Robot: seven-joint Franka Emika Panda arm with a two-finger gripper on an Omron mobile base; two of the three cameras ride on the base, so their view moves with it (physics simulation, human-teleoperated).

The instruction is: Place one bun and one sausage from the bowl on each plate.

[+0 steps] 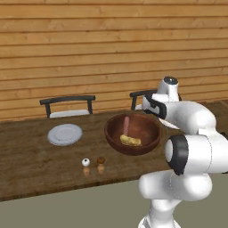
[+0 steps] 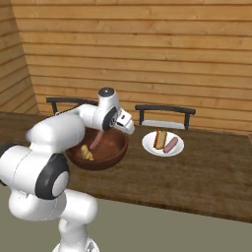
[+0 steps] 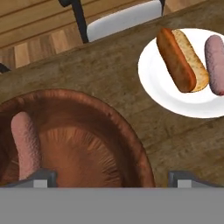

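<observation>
The dark wooden bowl (image 1: 132,132) stands mid-table and holds a pinkish sausage (image 1: 126,125) and a yellowish-tan bun (image 1: 130,140). To its left lies a bare pale plate (image 1: 65,134). On the bowl's other side, a second plate (image 2: 163,148) carries an orange bun (image 2: 159,139) and a sausage (image 2: 171,144). My gripper (image 3: 113,178) hangs open above the bowl (image 3: 131,140), over the side nearest that loaded plate (image 3: 157,83). Nothing is between its fingers. In the hand view the bowl's sausage (image 3: 26,144) lies just beyond the left fingertip.
Two small shakers (image 1: 86,165) (image 1: 101,164) stand in front of the bowl near the table's front edge. Two dark chairs (image 1: 67,105) (image 2: 165,115) are tucked in at the far side, before a wooden plank wall.
</observation>
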